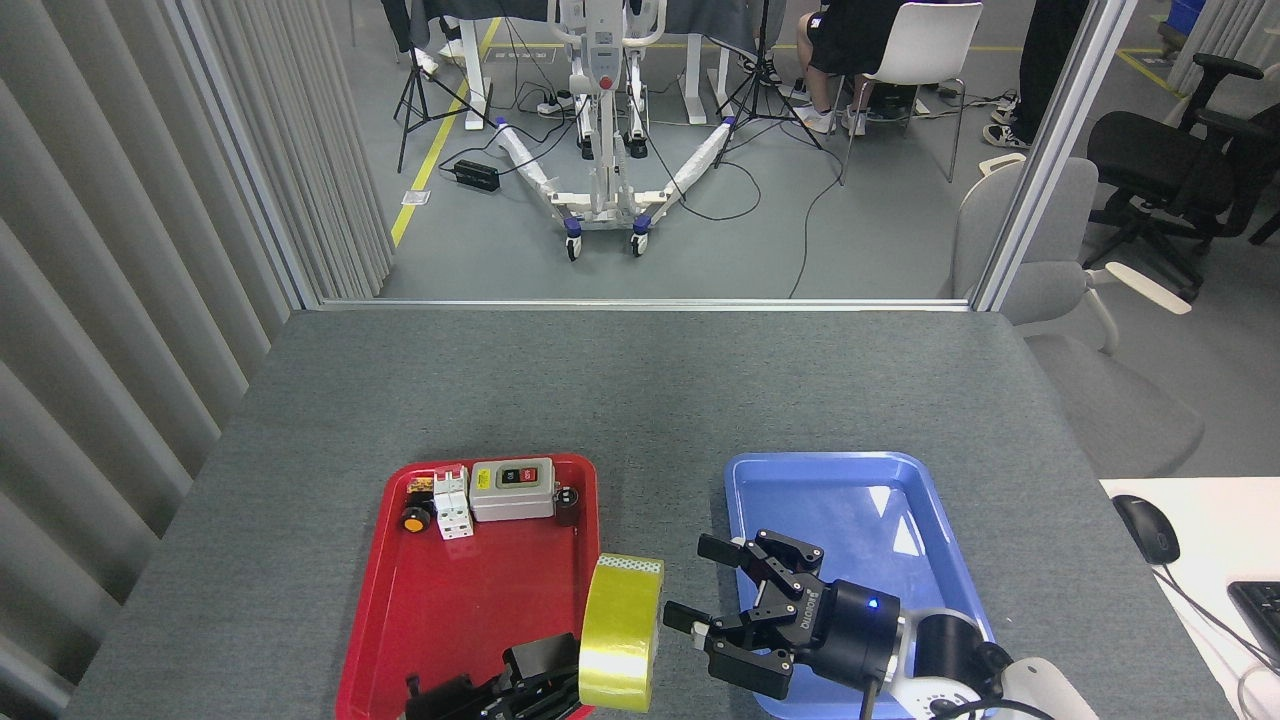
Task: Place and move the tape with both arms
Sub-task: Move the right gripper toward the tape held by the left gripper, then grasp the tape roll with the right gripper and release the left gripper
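Low in the frame, a little left of centre, the tape (620,635) is held on edge in the air above the right rim of the red tray (470,610), its broad yellow band facing me and its axis running roughly left to right. A white strip with small printed marks shows along its top edge; I cannot read them. My left gripper (540,685) sits at the bottom edge, its jaws closed on the roll's lower left side. My right gripper (725,605) is just right of the tape, not touching it, jaws spread wide, with white lettering on its black body too small to read and a blue light lit. It hangs over the left part of the blue tray (900,480). Both trays rest on the grey surface (640,390).
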`<state>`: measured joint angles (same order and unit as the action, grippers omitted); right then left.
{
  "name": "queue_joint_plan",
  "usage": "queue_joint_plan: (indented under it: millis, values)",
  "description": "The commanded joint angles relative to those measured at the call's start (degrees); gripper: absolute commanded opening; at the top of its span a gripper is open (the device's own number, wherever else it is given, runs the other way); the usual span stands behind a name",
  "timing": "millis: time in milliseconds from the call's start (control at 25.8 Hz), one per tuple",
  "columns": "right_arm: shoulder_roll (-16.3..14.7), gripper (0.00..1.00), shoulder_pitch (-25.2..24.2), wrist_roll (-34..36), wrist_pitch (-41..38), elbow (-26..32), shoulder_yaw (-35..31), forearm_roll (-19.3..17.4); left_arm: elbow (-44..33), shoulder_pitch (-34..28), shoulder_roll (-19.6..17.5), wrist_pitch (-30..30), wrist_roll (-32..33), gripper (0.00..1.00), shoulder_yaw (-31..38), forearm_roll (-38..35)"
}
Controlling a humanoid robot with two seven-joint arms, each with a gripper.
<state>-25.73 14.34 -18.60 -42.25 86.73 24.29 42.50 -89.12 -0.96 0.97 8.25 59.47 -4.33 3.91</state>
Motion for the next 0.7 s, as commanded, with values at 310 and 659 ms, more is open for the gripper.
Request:
queue_joint_plan:
  millis: [310, 659]
  values:
    - [4.99, 0.8, 4.21, 0.06, 2.08, -4.99, 2.96, 3.46, 0.26, 0.17, -0.09, 0.19, 0.04, 0.0, 0.11, -0.13]
    - [5.07, 0.5, 5.53, 0.14, 1.38, -6.66, 4.98, 3.38, 0.7, 0.25, -0.27, 0.45, 0.04, 0.0, 0.37, -0.22]
